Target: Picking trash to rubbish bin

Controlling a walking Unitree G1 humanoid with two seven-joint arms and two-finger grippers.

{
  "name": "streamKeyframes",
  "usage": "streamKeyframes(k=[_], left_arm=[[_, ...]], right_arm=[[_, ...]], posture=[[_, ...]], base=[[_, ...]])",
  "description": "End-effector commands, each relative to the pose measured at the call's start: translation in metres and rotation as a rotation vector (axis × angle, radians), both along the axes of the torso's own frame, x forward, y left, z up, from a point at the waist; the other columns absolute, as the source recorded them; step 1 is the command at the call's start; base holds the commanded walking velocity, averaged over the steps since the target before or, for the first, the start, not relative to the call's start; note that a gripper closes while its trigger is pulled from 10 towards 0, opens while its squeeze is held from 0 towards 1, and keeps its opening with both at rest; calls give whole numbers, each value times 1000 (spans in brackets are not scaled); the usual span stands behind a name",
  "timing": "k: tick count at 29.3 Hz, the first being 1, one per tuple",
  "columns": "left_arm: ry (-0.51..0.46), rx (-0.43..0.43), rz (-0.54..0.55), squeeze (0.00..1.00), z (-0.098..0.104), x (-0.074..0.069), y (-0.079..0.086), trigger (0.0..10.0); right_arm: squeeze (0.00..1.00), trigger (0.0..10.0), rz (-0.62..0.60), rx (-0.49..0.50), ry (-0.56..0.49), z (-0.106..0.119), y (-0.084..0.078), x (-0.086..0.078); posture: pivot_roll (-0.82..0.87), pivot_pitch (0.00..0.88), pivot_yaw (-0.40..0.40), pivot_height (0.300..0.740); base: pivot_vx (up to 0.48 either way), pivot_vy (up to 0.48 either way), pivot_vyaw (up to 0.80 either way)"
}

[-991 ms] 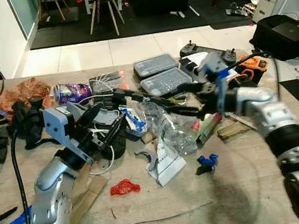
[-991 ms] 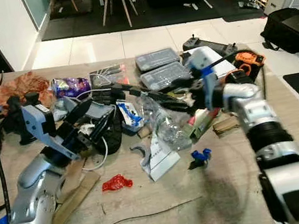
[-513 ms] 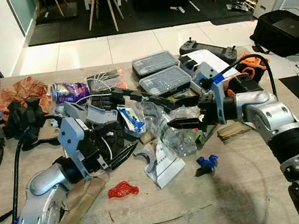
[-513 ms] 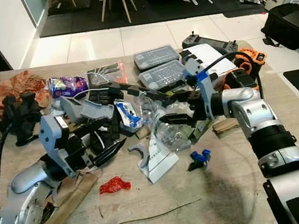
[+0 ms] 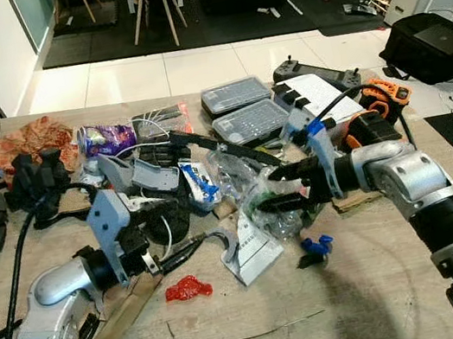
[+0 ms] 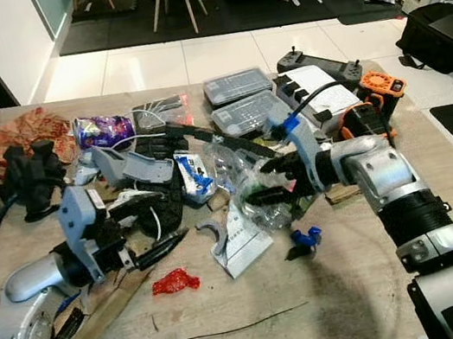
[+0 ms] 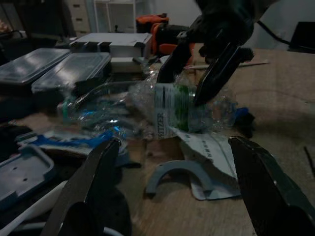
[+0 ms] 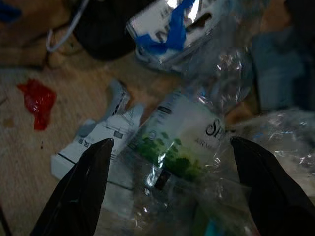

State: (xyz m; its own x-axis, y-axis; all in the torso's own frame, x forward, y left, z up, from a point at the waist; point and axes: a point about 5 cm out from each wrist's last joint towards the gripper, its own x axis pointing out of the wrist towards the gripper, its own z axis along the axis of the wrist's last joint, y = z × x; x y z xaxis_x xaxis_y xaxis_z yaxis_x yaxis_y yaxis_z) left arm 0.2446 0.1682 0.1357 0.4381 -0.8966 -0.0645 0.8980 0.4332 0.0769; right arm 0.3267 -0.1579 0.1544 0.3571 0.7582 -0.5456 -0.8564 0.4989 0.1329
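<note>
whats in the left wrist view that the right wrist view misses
Left wrist view, not the right wrist's: the right gripper open astride the bottle, clear boxes, an orange tool. Right wrist view, not the left wrist's: a red scrap. Shared: a white cable, the bottle, the white carton and the grey curved piece.

Head views were evenly bright and sharp, soft shadows fell on the tabletop (image 5: 377,275) toward 6 o'clock, wrist views were dim, blurred.
</note>
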Motion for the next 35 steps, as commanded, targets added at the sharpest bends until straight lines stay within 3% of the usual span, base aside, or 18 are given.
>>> streamKeyframes(k=[1,7,14,33,34,35], left_arm=[[12,27,-19,0,-1,-3,0,10000],[9,16,-32,0,0,-4,-3,10000],[15,25,-47,0,0,-7,-3,10000],[58,38,-89,0,-5,-12,-6,10000],[57,39,-89,0,-5,-12,-6,10000],[57,39,-89,0,-5,-12,-6,10000]], right_arm=[[0,10000,-28,-45,16,-4,-2,-2],[0,10000,-79,-80,30,-6,-1,1],[0,10000,-126,-188,34,-14,-10,0],[0,10000,-139,-198,34,-26,-18,2],[0,471,-146,-196,36,-27,-19,2],[0,471,-146,-196,36,-27,-19,2]], posture=[[9,0,-61,740],[7,0,-62,740],[6,0,-61,740],[8,0,-60,740],[8,0,-60,740],[8,0,-60,740]], base=[[0,0,0],[0,0,0],[0,0,0],[0,0,0],[0,0,0],[0,0,0]])
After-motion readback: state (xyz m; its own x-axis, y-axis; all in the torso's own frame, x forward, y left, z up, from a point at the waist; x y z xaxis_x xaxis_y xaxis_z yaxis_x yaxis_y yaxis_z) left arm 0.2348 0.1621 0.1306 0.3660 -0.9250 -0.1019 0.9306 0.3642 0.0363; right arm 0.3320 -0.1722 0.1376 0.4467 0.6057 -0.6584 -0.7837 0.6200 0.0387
